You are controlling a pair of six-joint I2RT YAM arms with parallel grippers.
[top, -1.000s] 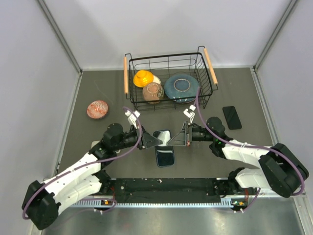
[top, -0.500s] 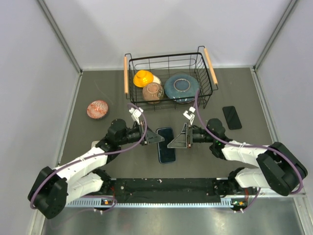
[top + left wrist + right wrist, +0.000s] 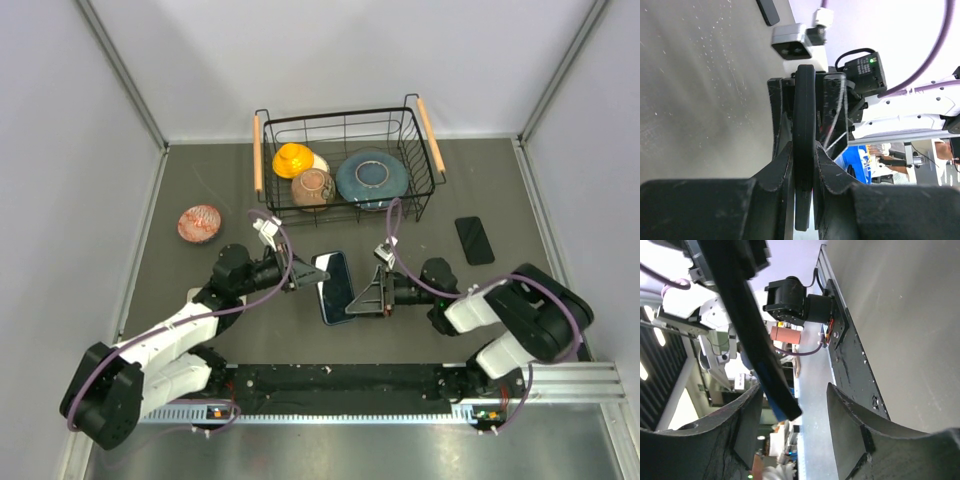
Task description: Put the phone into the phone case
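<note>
The black, thick-rimmed phone case hangs tilted well above the table's centre. A glossy bluish face, apparently the phone, shows inside it. My left gripper is shut on the case's left edge. In the left wrist view the case stands edge-on, pinched between both fingers of that gripper. My right gripper stands open just right of the case. In the right wrist view the case's end dangles between the spread fingers of that gripper, nearer the left one, and nothing grips it.
A wire basket at the back holds an orange bowl, a brown bowl and a blue plate. A pink patterned bowl sits at the left. A flat black phone-like slab lies at the right. The black rail runs along the near edge.
My right gripper has let go of the case, opened, and dropped slightly toward the near side. My left gripper keeps its hold and has tilted the case up.
</note>
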